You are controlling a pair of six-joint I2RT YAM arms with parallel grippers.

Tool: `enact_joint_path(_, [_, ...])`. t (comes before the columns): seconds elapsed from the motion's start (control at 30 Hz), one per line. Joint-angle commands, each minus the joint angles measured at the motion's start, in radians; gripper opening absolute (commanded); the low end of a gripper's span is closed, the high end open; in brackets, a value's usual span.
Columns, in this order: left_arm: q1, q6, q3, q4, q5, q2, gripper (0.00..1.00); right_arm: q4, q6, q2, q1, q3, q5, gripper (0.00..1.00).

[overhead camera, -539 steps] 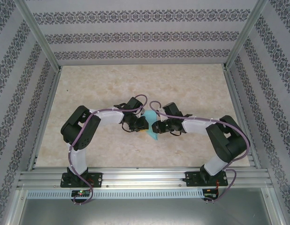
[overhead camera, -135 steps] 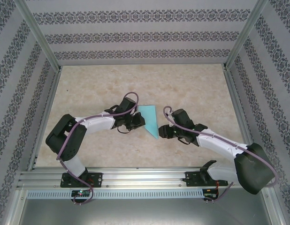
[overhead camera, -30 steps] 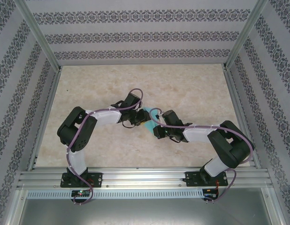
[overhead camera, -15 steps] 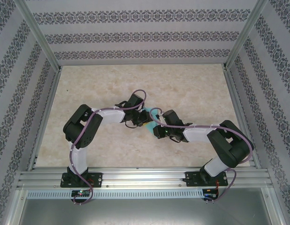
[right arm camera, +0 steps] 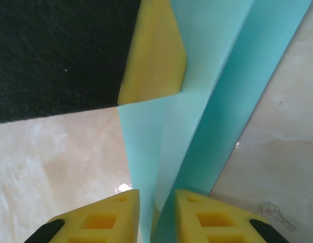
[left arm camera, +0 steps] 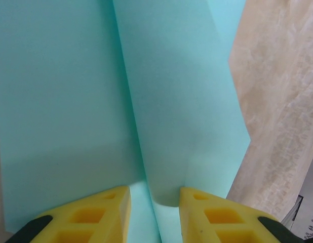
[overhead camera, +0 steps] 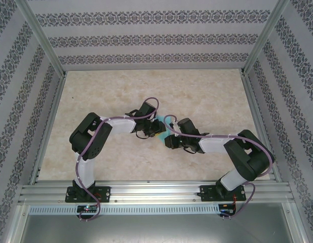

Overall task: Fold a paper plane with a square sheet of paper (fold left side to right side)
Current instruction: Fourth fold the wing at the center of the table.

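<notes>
1. The sheet of paper (left arm camera: pixel 70 101), folded and turquoise side up, lies flat on the table (overhead camera: pixel 146 91). Bare marbled tabletop spreads on every side of it, about as much to its left as to its right.
2. From above, both arms bend inward and meet over the sheet. The left arm (overhead camera: pixel 118 124) comes from the sheet's left and the right arm (overhead camera: pixel 212 144) from its right, so little of the sheet shows between them.
3. The left gripper (left arm camera: pixel 154 190) sits low over the sheet with its yellow fingers (left arm camera: pixel 95 217) parted a little and clamped on nothing. A long fold line runs down the sheet and into the gap between them.
4. In the left wrist view the layer to the right of that fold line lies on top. Its edge is slightly raised and casts a soft shadow near the fingertips. The sheet's right edge runs in a shallow zigzag, with tabletop beyond it.
5. The right gripper (right arm camera: pixel 156 192) is at a narrow end of the sheet, its jaws a small way apart. A raised edge of the sheet runs into that narrow gap. Whether the pads touch the sheet cannot be told.
6. In the right wrist view one yellow finger (right arm camera: pixel 156 55) of the left gripper sits on or just above the sheet farther along, with the gripper's black body beside it.
7. In that view the sheet shows as a long strip, a pale band beside a darker, shaded one.
</notes>
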Motion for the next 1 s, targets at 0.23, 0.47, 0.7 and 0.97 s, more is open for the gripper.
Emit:
enact_joint_path(0.23, [-0.012, -0.010, 0.014, 0.007, -0.010, 0.032, 0.32, 0.050, 0.060, -0.073, -0.086, -0.038, -0.148, 0.35])
enact_joint_path(0.47, [-0.014, -0.011, 0.014, 0.005, -0.012, 0.036, 0.32, 0.036, 0.101, -0.115, -0.183, 0.000, -0.237, 0.40])
enact_joint_path(0.7, [-0.015, -0.007, 0.017, 0.003, -0.012, 0.036, 0.32, 0.049, 0.168, 0.026, -0.248, 0.126, -0.316, 0.35])
enact_joint_path(0.97, [-0.016, -0.003, 0.022, -0.007, -0.013, 0.036, 0.32, 0.091, 0.199, 0.173, -0.260, 0.212, -0.351, 0.31])
